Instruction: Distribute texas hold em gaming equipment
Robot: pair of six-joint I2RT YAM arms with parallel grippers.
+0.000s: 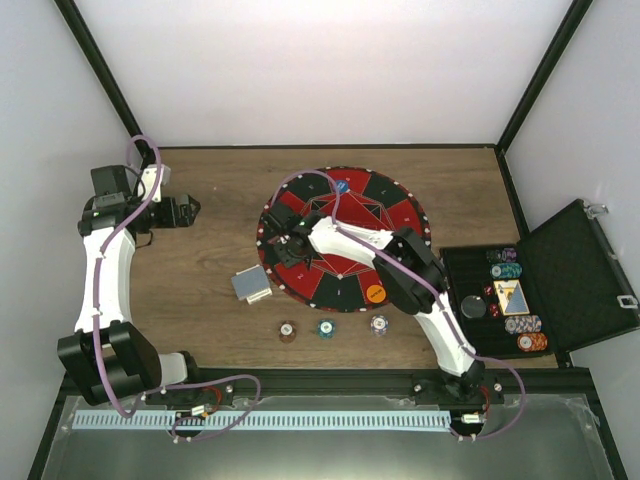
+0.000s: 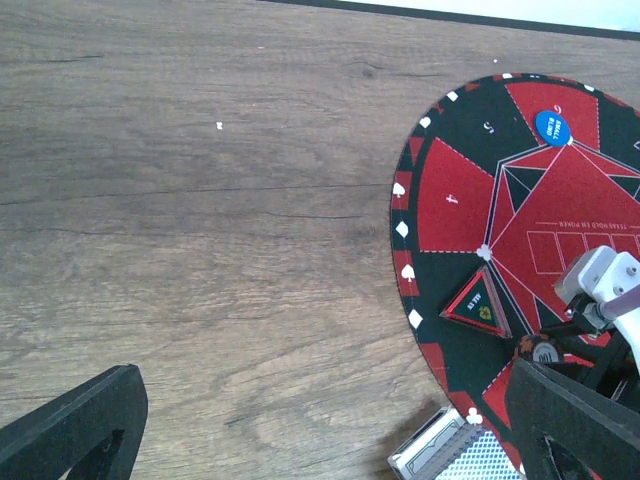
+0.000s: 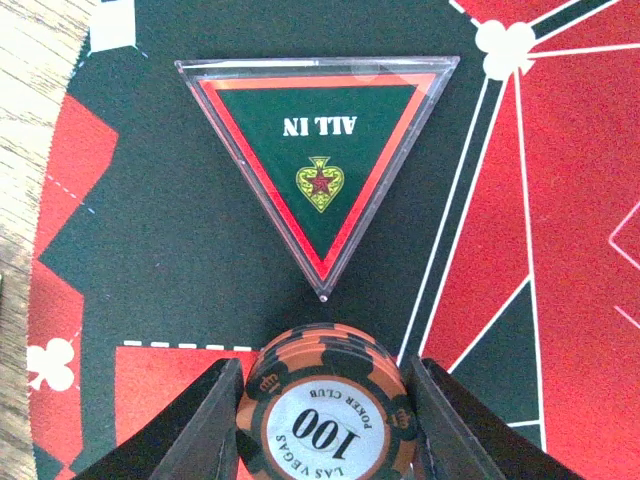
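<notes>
Placing step. My right gripper (image 3: 328, 440) is part-closed around a brown 100 chip (image 3: 330, 385), over the mat (image 3: 180, 270), just beside the ALL IN marker (image 3: 318, 165) tip. My left gripper (image 1: 190, 208) hangs wide open and empty over bare table. Next: lower, release flat, clear of the marker.

the top view looks steeply down from high behind the near edge of the table (image 1: 210, 300), far enough off to take in the whole round mat (image 1: 343, 238) and the black case (image 1: 560, 275) to the mat's right. the left wrist view sits lower, off the mat's left edge, facing across bare wood toward it. the right wrist view hangs very close over the mat's left part, a brown chip (image 3: 325, 410) at its bottom edge. both wrist views share the triangular "all in" marker (image 3: 318, 170) on the mat.
</notes>
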